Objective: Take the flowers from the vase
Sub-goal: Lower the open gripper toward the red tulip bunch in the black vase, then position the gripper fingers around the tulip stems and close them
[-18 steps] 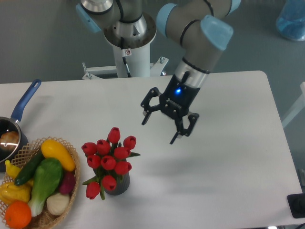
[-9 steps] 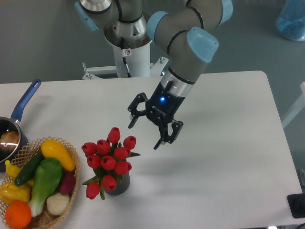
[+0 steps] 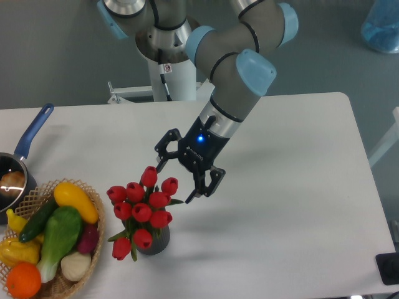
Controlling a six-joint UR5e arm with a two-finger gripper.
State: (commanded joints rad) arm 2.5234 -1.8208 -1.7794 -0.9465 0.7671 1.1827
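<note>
Gripper (image 3: 185, 172) spread wide, nothing held; fingers angled down toward 7 o'clock. Positioned just beside the flowers (image 3: 144, 206), at approx. 1 o'clock from the bunch, near finger close to the top buds but apparently not touching. Judged as approach phase: wide opening prob. meant to straddle the bunch before closing.

Flowers seated upright in the vase (image 3: 154, 241), buds fanned above the mouth, one bud drooping at 8 o'clock. Vase on the table (image 3: 293, 205), front-left area, mostly hidden by blooms and leaves.

Surroundings: wicker basket (image 3: 93, 246) of vegetables just beside the vase at 9 o'clock; saucepan (image 3: 19, 168) w/ blue handle further off at 10 o'clock. Basket limits room on the left side; approach from 1–3 o'clock unobstructed. Risk: vase tipping if stems dragged sideways.
</note>
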